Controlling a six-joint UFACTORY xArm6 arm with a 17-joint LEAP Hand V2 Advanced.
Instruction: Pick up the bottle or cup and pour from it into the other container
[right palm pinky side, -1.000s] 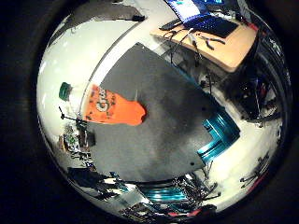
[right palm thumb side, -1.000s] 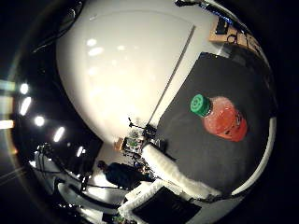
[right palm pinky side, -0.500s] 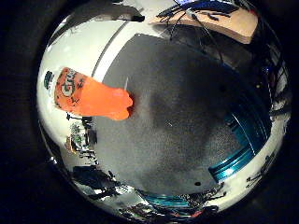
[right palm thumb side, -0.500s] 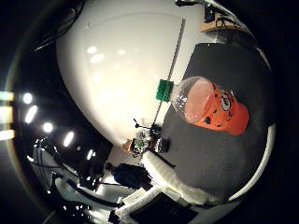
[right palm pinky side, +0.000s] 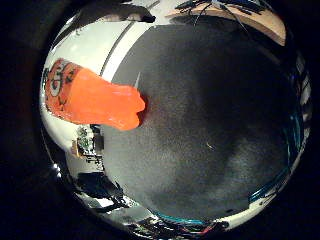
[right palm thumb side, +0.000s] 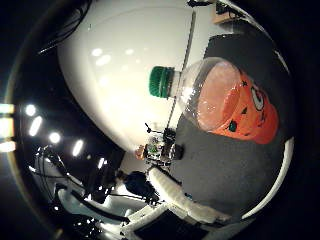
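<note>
An orange bottle (right palm thumb side: 228, 100) with a green cap (right palm thumb side: 161, 82) and an orange label stands on a dark grey table top (right palm thumb side: 220, 165). It fills a good part of the right thumb side palm view, so it is close to the palm. The right little finger side palm view shows its orange body (right palm pinky side: 92, 98) on the same dark surface (right palm pinky side: 200, 120), with the cap out of sight. My right hand (right palm thumb side: 188, 196) shows as a white finger reaching out fairly straight beside the bottle, not touching it.
A wooden desk (right palm pinky side: 262, 20) stands beyond the far edge of the dark table. A white floor (right palm thumb side: 120, 90) lies around the table. A stand with equipment (right palm thumb side: 158, 150) is beside the table's edge.
The bottle has grown much larger in both views over the last second, so the palm has come closer to it. The bottle itself stays standing in place.
</note>
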